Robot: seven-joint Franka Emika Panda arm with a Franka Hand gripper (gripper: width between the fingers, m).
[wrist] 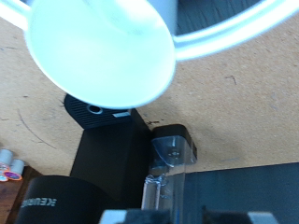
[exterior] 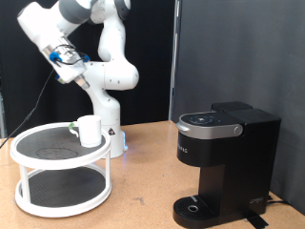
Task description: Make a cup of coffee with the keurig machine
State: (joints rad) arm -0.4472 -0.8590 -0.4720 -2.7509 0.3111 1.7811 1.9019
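The white cup [exterior: 89, 131] stands upright on the top shelf of a white two-tier round rack [exterior: 29, 148] at the exterior view's left. The black keurig machine [exterior: 224, 157] stands at the exterior view's right with its lid down and nothing on its round drip base [exterior: 194, 206]. My gripper [exterior: 69, 57] hangs high above the rack and the cup, apart from both. In the wrist view the cup [wrist: 101, 51] shows from above, blurred and empty, with the keurig machine [wrist: 112, 159] beyond it. My fingers show in the wrist view.
The rack's white rim [wrist: 234, 33] curves past the cup. Two small pods [wrist: 11, 164] lie on the brown table at the wrist picture's edge. The arm's white base [exterior: 112, 134] stands just behind the rack. A black curtain closes the back.
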